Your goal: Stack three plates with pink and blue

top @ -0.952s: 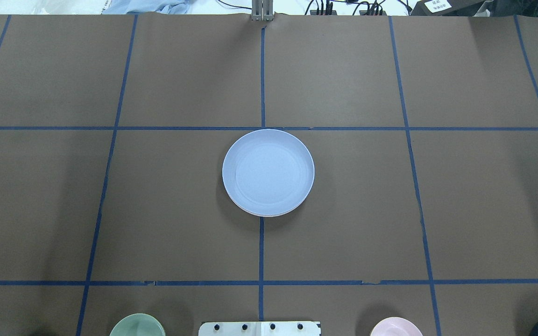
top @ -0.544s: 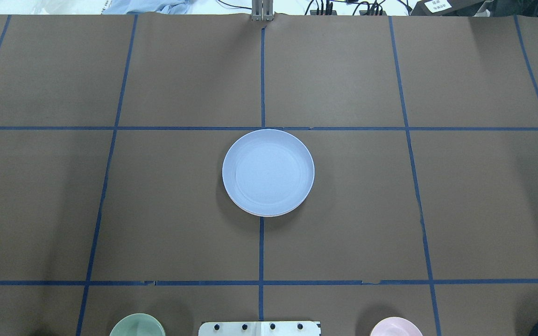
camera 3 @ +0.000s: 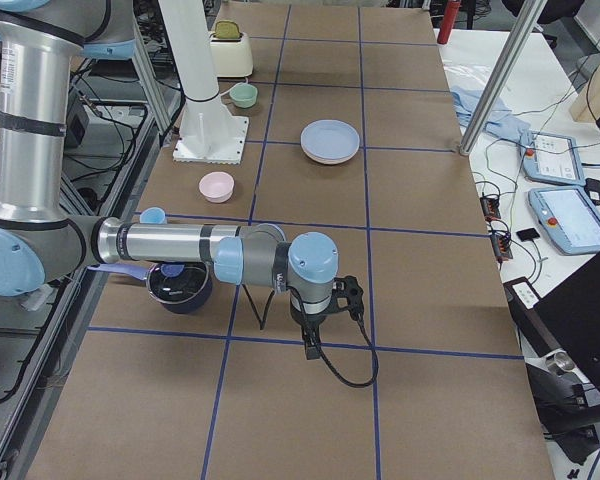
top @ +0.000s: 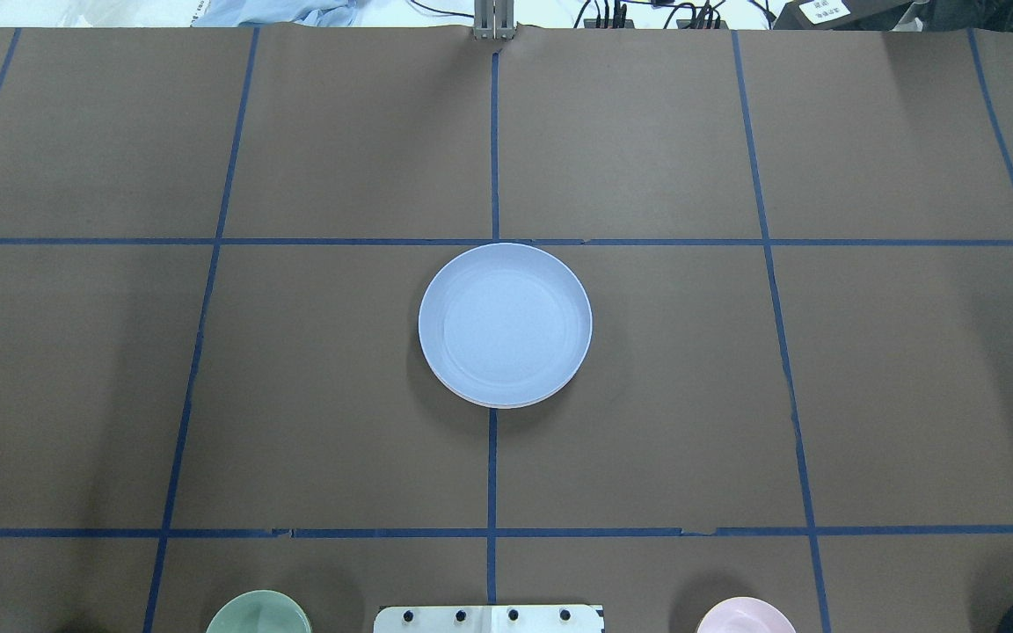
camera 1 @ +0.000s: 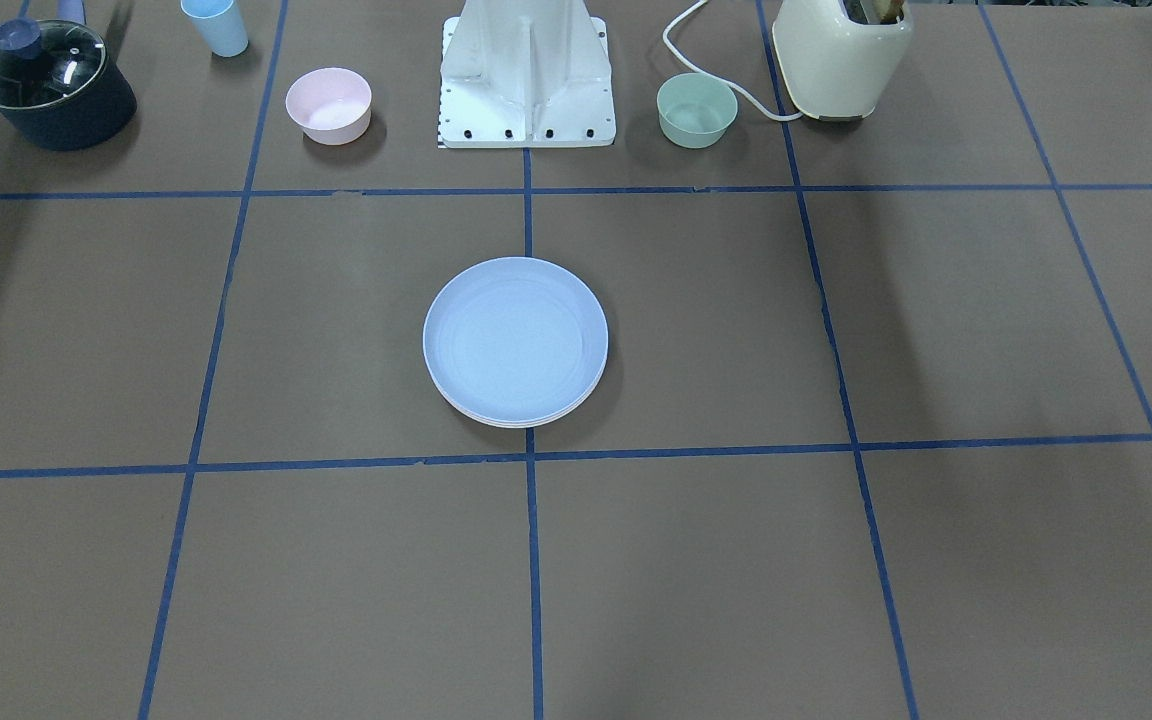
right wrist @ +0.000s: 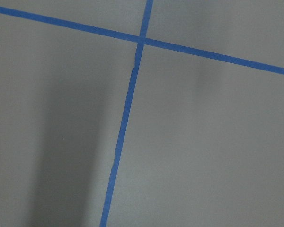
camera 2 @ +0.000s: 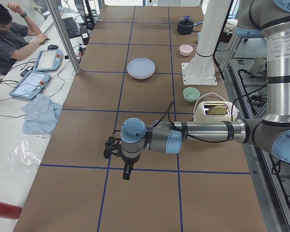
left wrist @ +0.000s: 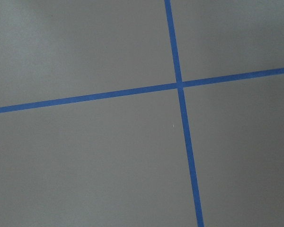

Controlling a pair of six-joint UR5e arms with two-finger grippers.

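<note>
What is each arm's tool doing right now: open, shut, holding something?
Left tool: holding nothing; whether it is open or shut cannot be told, as it shows only in a side view.
Right tool: holding nothing; open or shut cannot be told, for the same reason.

We see the blue plate [top: 505, 323] from 4 fixed cameras. 1 sits high behind the robot, looking forward and down. 1 sits opposite, facing the white base [camera 1: 526, 75] beyond the plate. 1 stands at each end of the surface [camera 2: 145, 96], far from the plate. The 2 wrist cameras look down, close, at surface and blue tape [left wrist: 179, 85], well apart from the plate.
</note>
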